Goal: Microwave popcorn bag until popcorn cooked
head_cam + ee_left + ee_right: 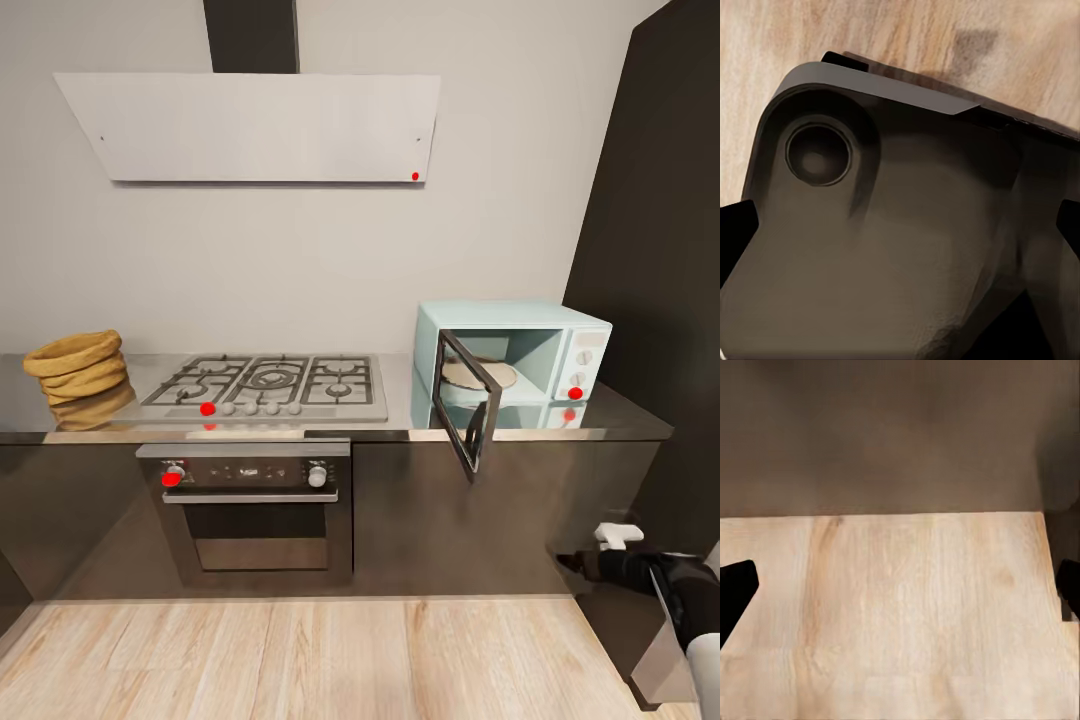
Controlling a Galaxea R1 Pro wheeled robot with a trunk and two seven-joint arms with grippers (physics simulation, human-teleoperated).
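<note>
Grey walls and dark cabinet fronts face me across a strip of light wood floor [300,660], with the countertop [400,415] running the full width of the head view. On it, at my left end, sits the popcorn bag [78,367], a tan sack with a rolled rim, just beside the gas hob [268,385]. At the other end stands the microwave [520,365], its dark glass door [468,402] swung out over the counter edge, with a pale round plate visible inside. Below the hob is the steel oven [255,505].

My right arm [655,580] hangs low at the right edge of the head view, near the cabinet base. Through the right wrist camera I see the right gripper [904,585] with its dark fingertips at both edges of the frame, so I read the jaws as standing wide apart, with nothing but floor and cabinet front between them. The left gripper [900,229] likewise shows a dark tip at each side over a brown part of the robot's body, so it looks wide too.

My worry is the open door: it juts toward me, and if I drive in or raise the right arm carelessly I could knock it shut or nudge the microwave. The bag and microwave are well apart, so carrying that soft sack past the hob risks crushing or dropping it.
</note>
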